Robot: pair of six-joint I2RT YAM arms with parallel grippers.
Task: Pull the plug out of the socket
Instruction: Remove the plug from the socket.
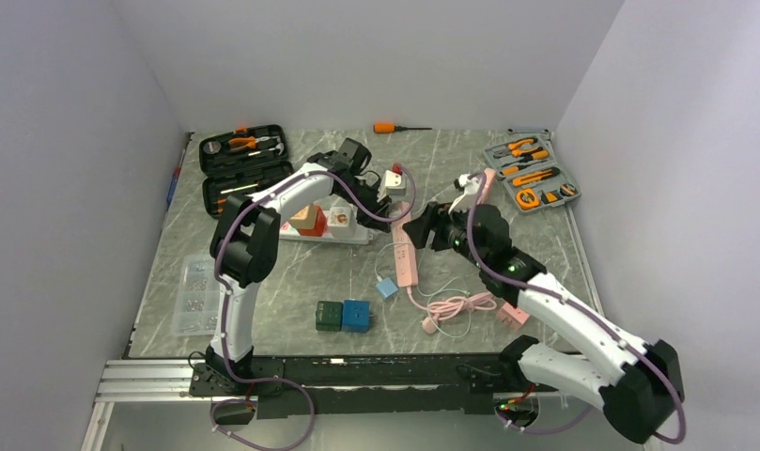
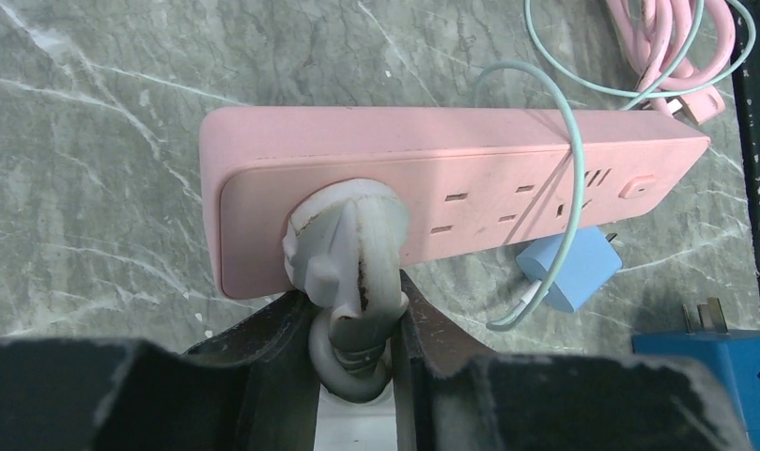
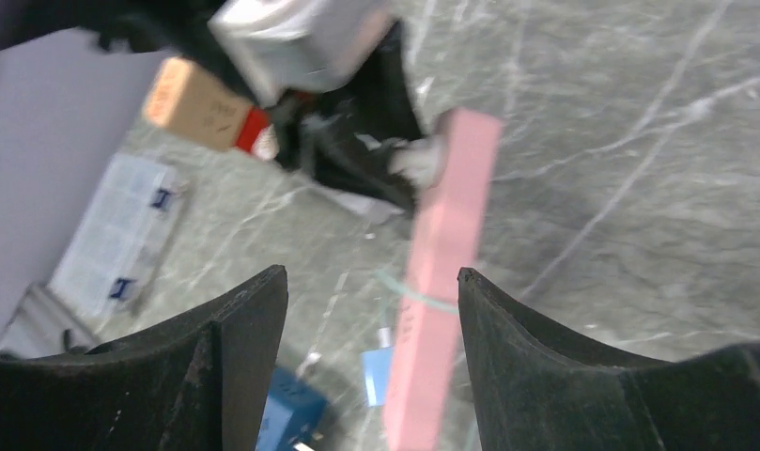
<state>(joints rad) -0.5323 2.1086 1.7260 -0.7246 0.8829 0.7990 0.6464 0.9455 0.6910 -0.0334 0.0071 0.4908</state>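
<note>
A pink power strip (image 1: 405, 246) (image 2: 451, 178) lies on the marble table. A white round plug (image 2: 346, 246) sits in the socket at its end, with the grey cord running back between my left fingers. My left gripper (image 2: 352, 293) (image 1: 387, 188) is shut on the plug's neck, one finger pressed to each side. My right gripper (image 1: 421, 228) (image 3: 371, 274) hovers open just right of the strip's middle and holds nothing. The pink strip (image 3: 439, 282) shows below and beyond its gap, blurred.
A light blue adapter (image 2: 568, 272) (image 1: 386, 287) with a pale green cable lies by the strip. Blue (image 1: 355, 315) and green (image 1: 329, 316) cubes sit in front. The pink cord coil (image 1: 460, 305), a white strip with plugs (image 1: 324, 225), two tool cases (image 1: 246, 150) (image 1: 531, 174) and a screw box (image 1: 197, 296) surround the work area.
</note>
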